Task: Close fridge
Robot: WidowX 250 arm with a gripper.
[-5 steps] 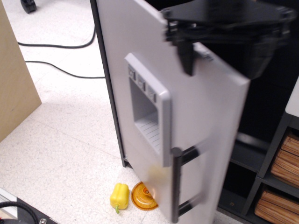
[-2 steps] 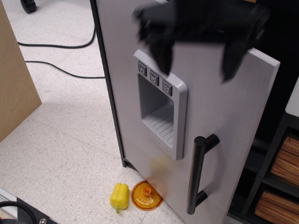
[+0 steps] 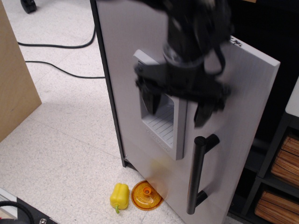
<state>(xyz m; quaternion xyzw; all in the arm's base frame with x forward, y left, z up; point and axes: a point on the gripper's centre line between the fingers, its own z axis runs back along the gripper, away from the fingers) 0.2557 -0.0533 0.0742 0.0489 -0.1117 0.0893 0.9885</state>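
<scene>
The fridge's light grey door (image 3: 238, 121) stands partly open, its right edge out from the black interior (image 3: 275, 42). Its recessed dispenser panel (image 3: 161, 123) is partly covered by my arm, and the black bar handle (image 3: 198, 175) shows below. My black gripper (image 3: 176, 106) hangs in front of the door over the dispenser, blurred by motion, fingers (image 3: 149, 100) spread apart and holding nothing.
A yellow toy pepper (image 3: 119, 196) and an orange disc (image 3: 146, 196) lie on the floor at the door's foot. A dark shelving unit with wicker baskets (image 3: 280, 172) stands at right. Black cables (image 3: 56, 45) run across the floor; a wooden panel (image 3: 14, 79) is at left.
The door swung a little further towards shut a second ago, then stayed put. My gripper has dropped from the door's top edge down in front of the dispenser.
</scene>
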